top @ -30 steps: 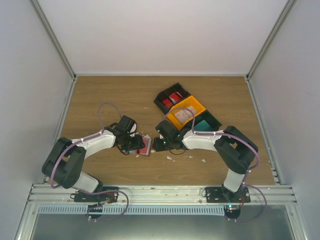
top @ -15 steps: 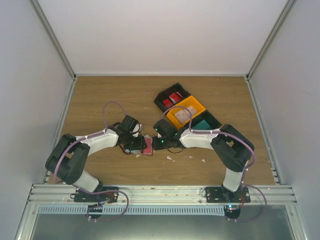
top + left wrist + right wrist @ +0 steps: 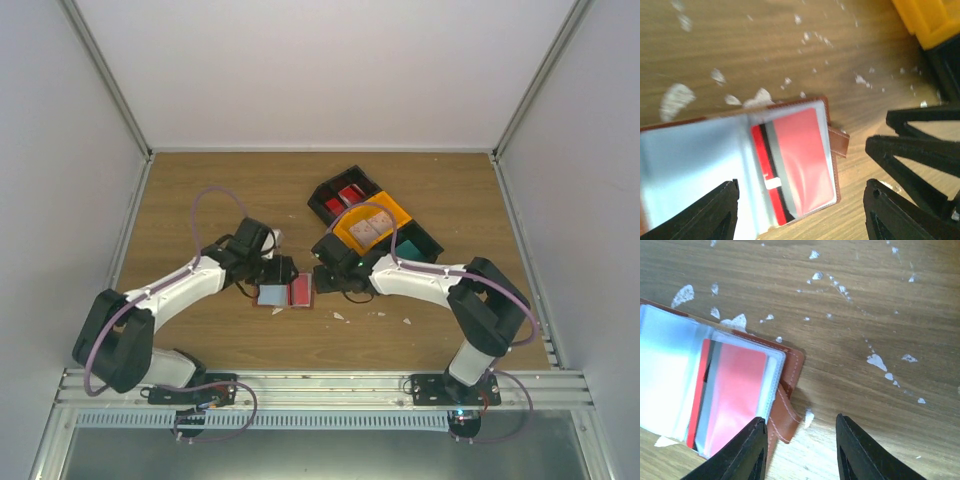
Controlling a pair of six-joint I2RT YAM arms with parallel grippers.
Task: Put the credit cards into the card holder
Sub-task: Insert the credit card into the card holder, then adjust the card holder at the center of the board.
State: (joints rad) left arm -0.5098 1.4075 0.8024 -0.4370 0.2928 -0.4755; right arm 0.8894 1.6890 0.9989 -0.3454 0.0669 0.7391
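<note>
On table (image 3: 200, 190): one open card holder (image 3: 274, 295) holding red card (image 3: 300, 292); one tray (image 3: 320, 203).

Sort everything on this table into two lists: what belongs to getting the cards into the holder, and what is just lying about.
Belongs to the job:
- card holder, lying open
- red card in its clear pocket
- red cards, pale cards and teal card in the bin tray

Just lying about:
- white scraps
- the bin tray itself
</note>
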